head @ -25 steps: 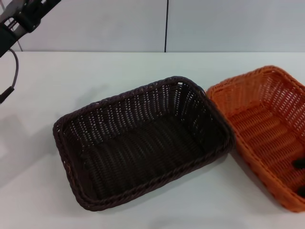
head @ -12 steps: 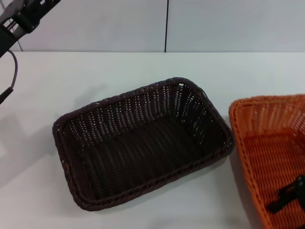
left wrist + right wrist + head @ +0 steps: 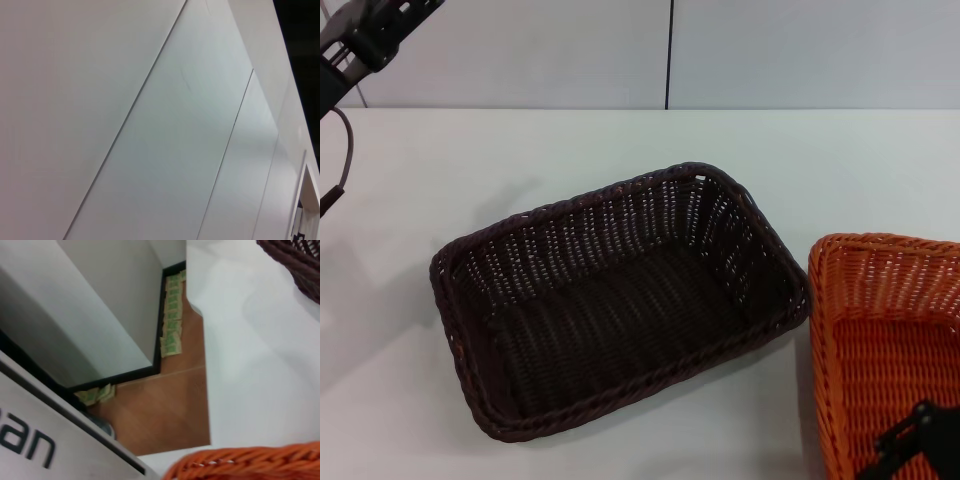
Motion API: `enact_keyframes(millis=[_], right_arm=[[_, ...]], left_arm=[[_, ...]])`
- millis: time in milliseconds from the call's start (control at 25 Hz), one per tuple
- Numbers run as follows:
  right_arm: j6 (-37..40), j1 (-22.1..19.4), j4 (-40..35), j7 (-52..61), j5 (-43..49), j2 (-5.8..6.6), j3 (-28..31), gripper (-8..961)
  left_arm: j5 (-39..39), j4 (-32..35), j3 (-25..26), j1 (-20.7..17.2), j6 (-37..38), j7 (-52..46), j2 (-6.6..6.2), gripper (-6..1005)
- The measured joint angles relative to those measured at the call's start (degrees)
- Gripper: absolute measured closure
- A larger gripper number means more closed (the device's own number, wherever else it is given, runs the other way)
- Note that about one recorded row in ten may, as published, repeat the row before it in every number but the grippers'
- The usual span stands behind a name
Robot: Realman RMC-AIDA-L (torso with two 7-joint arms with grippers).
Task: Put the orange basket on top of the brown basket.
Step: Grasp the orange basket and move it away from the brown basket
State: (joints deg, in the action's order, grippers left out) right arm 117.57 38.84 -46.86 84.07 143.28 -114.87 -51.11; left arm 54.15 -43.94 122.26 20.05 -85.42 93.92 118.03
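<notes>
The brown basket [image 3: 620, 300] sat empty and upright near the middle of the white table [image 3: 520, 150], turned at a slant to the table's edges, its braided rim and openwork sides in full head view. The orange basket [image 3: 890, 350] was at the robot's right, at the table's near right corner and partly cut off by the frame, just beside the brown basket's right end with a narrow strip of tabletop between them; whether it rested on the table or was lifted off it could not be told. The right gripper [image 3: 920, 445] showed as a black shape inside the orange basket by its near side; whether its fingers were clenched on the weave or released could not be told. In the right wrist view a stretch of the orange braided rim [image 3: 250, 465] ran close to the camera, a corner of the brown basket [image 3: 295, 262] showed on the tabletop, and brown flooring lay below. A pale panel [image 3: 45, 440] in that view carried dark lettering, of which only "an" could be read. The left arm [image 3: 370, 40] was raised at the far left above the table, its gripper showing as a black shape; its wrist camera faced a pale panelled wall [image 3: 150, 125].
</notes>
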Motion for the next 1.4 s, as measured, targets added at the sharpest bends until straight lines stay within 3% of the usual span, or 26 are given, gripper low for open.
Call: enact_keyframes(millis=[40,120,160,200,240,280,320,360,440,480,520,640,880,1040,1400], right_arm=[[1.9,0.4,-1.2,0.6,-0.1,0.99,1.7,221],[2.5,0.4,-2.2,1.0,-0.1,1.65,2.9,221],[3.0,0.5,-4.2,1.5,-0.1,3.20,5.9,221],[3.0,0.5,-4.2,1.5,-0.1,3.20,5.9,221],[3.0,0.9,-5.5,1.9,-0.1,5.20,9.8,221],[3.0,0.9,-5.5,1.9,-0.1,5.20,9.8,221],[2.9,1.6,-5.9,2.2,-0.1,7.24,13.9,221],[2.9,1.6,-5.9,2.2,-0.1,7.24,13.9,221],[2.3,2.6,-6.3,2.5,-0.2,10.55,19.9,222],[2.3,2.6,-6.3,2.5,-0.2,10.55,19.9,222],[0.5,3.0,-6.6,2.6,-0.3,12.09,22.5,222],[-4.9,3.0,-6.9,2.7,-0.3,13.11,23.7,222],[-14.5,2.8,-5.0,2.3,-0.2,12.17,21.4,221],[-21.6,4.1,1.1,0.4,-0.3,11.62,19.5,221],[-26.7,5.5,7.4,-2.0,0.1,11.52,17.4,222]], left_arm=[[0.0,0.0,0.0,0.0,0.0,0.0,0.00,139],[0.0,0.0,0.0,0.0,0.0,0.0,0.00,139],[0.0,0.0,0.0,-0.1,0.0,0.0,0.00,139],[0.0,0.0,0.0,-0.1,0.0,0.0,0.00,139],[0.2,-0.3,0.0,0.1,0.0,0.0,0.00,139],[0.2,-0.3,0.0,0.1,0.0,0.0,0.00,139],[0.2,-0.1,0.0,0.2,0.0,0.0,0.00,139],[0.2,-0.1,0.0,0.2,0.0,0.0,0.00,139],[0.3,0.1,0.0,0.5,0.0,-0.1,0.00,139],[0.3,0.1,0.0,0.5,0.0,-0.1,0.00,139],[0.2,0.1,0.0,0.5,0.1,0.0,0.00,139],[0.1,0.9,-0.4,1.0,0.3,0.1,0.07,139],[0.4,3.0,-0.6,1.9,0.5,0.4,0.10,140],[0.4,3.8,-0.6,2.3,0.6,0.5,0.03,140],[0.4,3.9,-0.6,2.4,0.6,0.5,0.16,139]])
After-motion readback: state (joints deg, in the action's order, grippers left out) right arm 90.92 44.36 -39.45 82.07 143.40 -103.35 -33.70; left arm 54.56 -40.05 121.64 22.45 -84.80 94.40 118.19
